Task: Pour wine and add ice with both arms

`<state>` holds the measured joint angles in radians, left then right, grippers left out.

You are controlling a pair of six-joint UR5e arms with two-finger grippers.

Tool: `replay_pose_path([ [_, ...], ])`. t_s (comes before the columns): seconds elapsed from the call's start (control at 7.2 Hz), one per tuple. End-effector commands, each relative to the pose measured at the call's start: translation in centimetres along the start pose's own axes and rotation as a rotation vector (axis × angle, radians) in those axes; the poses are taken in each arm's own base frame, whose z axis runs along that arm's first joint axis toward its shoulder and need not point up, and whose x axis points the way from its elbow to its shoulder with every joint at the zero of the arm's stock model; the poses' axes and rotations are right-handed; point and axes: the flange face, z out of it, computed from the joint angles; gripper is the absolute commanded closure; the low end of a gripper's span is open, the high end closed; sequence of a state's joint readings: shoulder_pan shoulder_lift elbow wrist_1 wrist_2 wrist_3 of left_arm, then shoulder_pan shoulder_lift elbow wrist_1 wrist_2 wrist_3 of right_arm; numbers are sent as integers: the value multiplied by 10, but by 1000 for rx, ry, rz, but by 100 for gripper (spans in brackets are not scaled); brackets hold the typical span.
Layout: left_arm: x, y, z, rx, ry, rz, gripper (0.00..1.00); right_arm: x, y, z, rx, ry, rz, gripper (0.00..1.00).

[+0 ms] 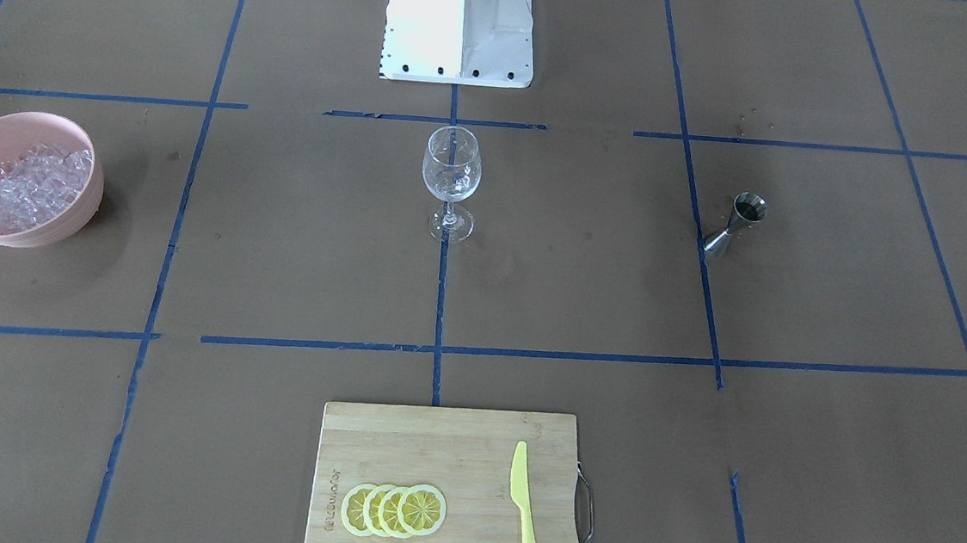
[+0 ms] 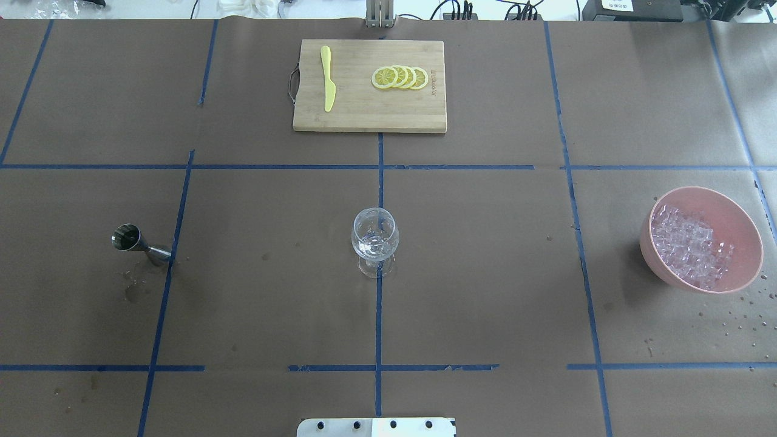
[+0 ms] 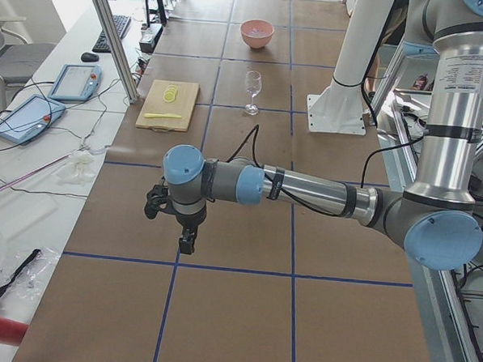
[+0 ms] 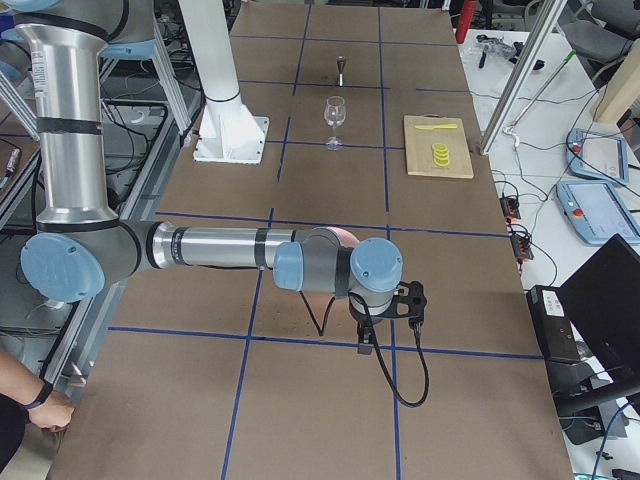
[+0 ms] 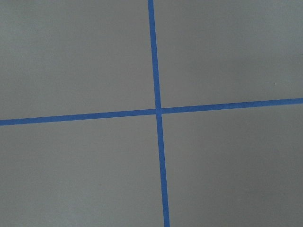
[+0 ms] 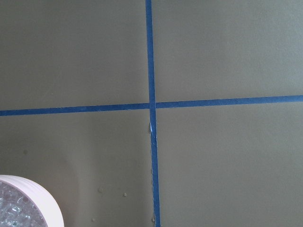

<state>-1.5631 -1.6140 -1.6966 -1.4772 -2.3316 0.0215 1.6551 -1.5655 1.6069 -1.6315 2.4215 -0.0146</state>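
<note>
wine glass [image 2: 375, 240] mid-table, bowl [image 2: 744, 233], jigger [image 2: 137, 243] well apart

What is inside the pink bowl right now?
The pink bowl holds a heap of small clear ice cubes. The heap covers the bowl's bottom, so whether anything lies beneath it cannot be seen.

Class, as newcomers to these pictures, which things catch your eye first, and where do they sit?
A clear wine glass stands in the middle, on a blue tape line. A pink bowl heaped with ice sits on the robot's right, and lemon slices brighten the cutting board at the far edge.
</note>
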Motion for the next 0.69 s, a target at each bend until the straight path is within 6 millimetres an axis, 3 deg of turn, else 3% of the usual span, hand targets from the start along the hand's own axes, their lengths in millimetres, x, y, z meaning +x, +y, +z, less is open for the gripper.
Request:
replay_pose_path([
  [0.0, 24, -4, -26, 50, -1, 37, 0, -3, -2, -3, 6, 1, -6, 0],
  [0.28, 85, 3, -92, 182, -9, 90, 0, -3, -2, -2, 5, -4, -5, 0],
  [0.42, 130, 11, -127, 258, 8, 84, 0, -6, -5, -5, 10, -1, -10, 0],
  [0.56, 169, 23, -146, 300, 29, 117, 0, -11, -8, -9, 18, -8, -19, 0],
])
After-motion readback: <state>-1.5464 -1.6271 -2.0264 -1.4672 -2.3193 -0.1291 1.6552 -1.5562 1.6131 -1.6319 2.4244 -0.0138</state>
